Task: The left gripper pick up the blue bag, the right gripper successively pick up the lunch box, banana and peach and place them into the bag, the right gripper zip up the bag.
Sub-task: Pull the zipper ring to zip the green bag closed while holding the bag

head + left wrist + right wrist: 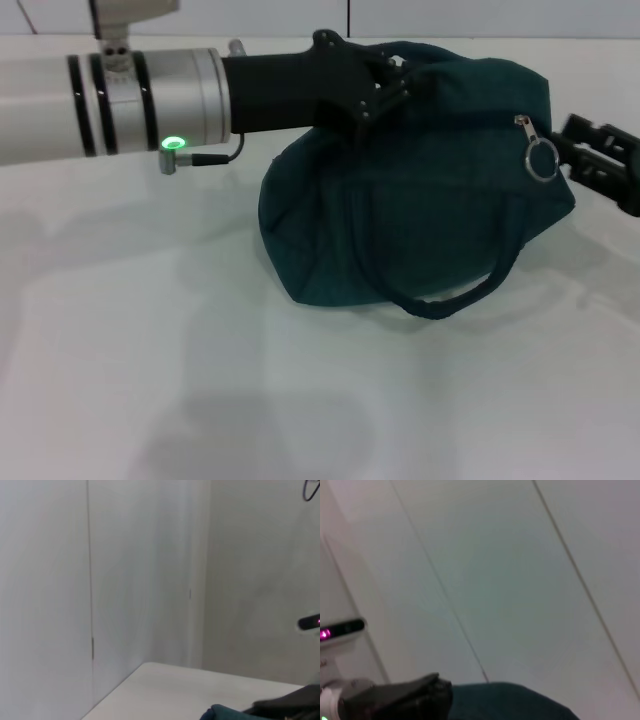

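I can read no writing anywhere. The white table (150, 350) meets pale wall panels behind. The blue bag (420, 200) sits closed on it, the left gripper (385, 85) pinching its top edge; the right gripper (600, 165) rests just beside the zipper ring (541, 160), fingers spread.

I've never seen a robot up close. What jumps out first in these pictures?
The big dark blue bag slumped mid-table on the white table, its metal zipper ring hanging at its right end. The left gripper, on a silver arm with a green light, pinches the bag's top edge, while the right gripper sits just right of the ring.
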Available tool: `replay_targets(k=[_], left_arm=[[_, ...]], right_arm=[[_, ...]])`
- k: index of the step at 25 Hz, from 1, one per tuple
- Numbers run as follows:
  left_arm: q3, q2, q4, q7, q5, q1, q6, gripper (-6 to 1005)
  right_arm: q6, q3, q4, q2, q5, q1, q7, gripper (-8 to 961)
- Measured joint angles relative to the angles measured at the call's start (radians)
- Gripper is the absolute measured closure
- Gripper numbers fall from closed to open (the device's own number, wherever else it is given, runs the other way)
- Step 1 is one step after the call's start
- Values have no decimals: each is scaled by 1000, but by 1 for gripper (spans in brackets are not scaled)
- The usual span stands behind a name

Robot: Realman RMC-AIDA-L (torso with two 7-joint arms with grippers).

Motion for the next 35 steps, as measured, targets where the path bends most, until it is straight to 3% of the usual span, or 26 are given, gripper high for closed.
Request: replay_targets(k=[2, 9, 22, 35], left_arm=[[-13, 0, -78, 28, -1, -39, -12, 929], [-17, -1, -151, 62, -3, -73, -51, 931], [-11, -4, -169, 102, -20, -92, -60, 935], [-11, -4, -170, 118, -22, -82, -60, 935]], right_arm=[[-38, 46, -3, -6, 2, -29, -2, 334], [-76, 70, -4, -9, 9, -53, -10, 333], [-73, -4, 5, 10, -20, 15, -10, 333], [-122, -28, 7, 12, -17, 13, -5, 397]])
